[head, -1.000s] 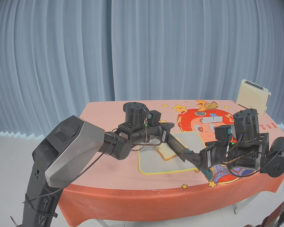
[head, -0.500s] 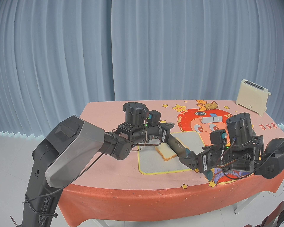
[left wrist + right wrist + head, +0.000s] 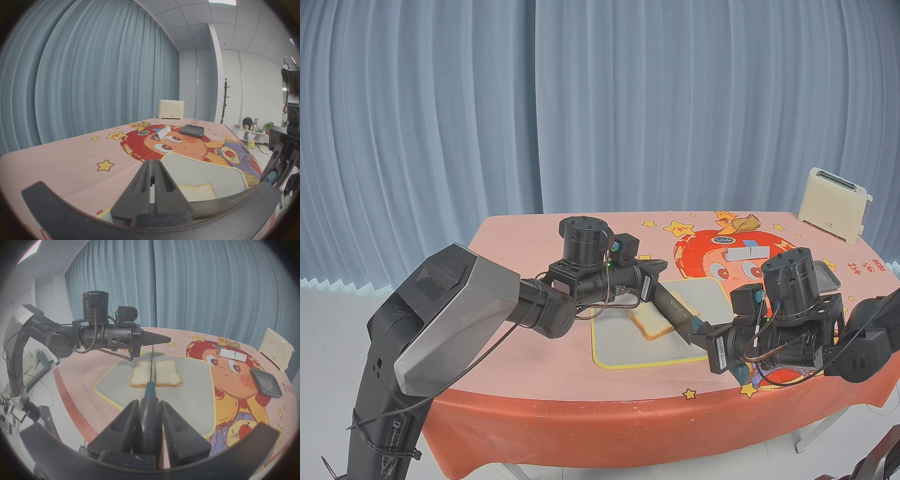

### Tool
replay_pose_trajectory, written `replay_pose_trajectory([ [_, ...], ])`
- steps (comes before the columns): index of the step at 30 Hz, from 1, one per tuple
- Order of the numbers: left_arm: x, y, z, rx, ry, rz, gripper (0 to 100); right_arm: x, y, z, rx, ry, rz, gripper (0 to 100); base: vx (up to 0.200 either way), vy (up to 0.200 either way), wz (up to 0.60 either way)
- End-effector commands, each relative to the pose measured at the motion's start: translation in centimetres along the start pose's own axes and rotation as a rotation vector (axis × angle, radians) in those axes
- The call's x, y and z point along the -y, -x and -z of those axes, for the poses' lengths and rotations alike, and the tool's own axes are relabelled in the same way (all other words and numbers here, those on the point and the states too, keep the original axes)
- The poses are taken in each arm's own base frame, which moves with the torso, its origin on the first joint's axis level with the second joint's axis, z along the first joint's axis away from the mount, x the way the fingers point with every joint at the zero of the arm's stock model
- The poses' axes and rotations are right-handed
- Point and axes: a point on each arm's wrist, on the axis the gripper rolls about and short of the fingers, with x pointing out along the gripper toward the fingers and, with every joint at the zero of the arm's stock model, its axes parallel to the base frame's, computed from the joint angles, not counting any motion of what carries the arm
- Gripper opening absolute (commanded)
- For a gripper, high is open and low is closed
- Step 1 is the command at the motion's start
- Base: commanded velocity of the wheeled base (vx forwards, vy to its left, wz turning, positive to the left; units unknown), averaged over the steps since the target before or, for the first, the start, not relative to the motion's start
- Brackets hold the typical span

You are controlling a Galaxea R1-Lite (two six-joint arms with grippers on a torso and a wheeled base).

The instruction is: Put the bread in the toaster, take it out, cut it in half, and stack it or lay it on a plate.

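Right gripper (image 3: 149,404) clenched on knife (image 3: 150,389) handle, over near right part of mat (image 3: 193,390). Blade lies across middle of bread (image 3: 167,374), which lies flat on mat. Left gripper (image 3: 163,339) just beyond bread, raised, fingers pressed together, empty. Tray (image 3: 266,383) farther right. Toaster (image 3: 276,352) at far right table corner.

Bright even indoor light, soft shadows, strong fisheye curving at edges
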Motion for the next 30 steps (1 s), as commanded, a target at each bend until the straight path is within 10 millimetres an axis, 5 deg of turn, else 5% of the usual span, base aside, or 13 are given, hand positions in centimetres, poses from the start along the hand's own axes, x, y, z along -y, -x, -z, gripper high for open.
replay_pose_trajectory([
  [1, 0.0, 0.0, 0.0, 0.0, -0.001, 0.0, 0, 0.0, -0.1, 0.0, -0.001, 0.0, 0.001, 0, 0.0, 0.0, 0.0],
  [9, 0.1, 0.0, -0.5, 0.033, -0.013, 0.001, 0, 0.0, 0.1, -0.1, 0.008, -0.003, 0.001, 0, 0.0, 0.0, 0.0],
  [15, 0.3, 2.1, -4.9, 0.117, -0.043, -0.01, 0, 0.0, 0.3, -0.3, 0.017, -0.003, -0.002, 0, 0.0, 0.0, 0.0],
  [18, -0.7, 6.6, -10.3, 0.218, -0.077, -0.061, 0, 0.0, 0.4, -0.3, 0.019, -0.003, 0.0, 0, 0.0, 0.0, 0.0],
  [22, -1.0, 11.6, -13.8, 0.276, -0.096, -0.104, 0, 0.4, 0.8, -0.3, 0.022, -0.01, 0.02, 0, 0.0, 0.0, 0.0],
  [30, -3.0, 18.9, -15.1, 0.29, -0.093, -0.231, 0, 0.6, 0.6, 0.0, 0.015, -0.019, 0.036, 0, 0.0, 0.0, 0.0],
])
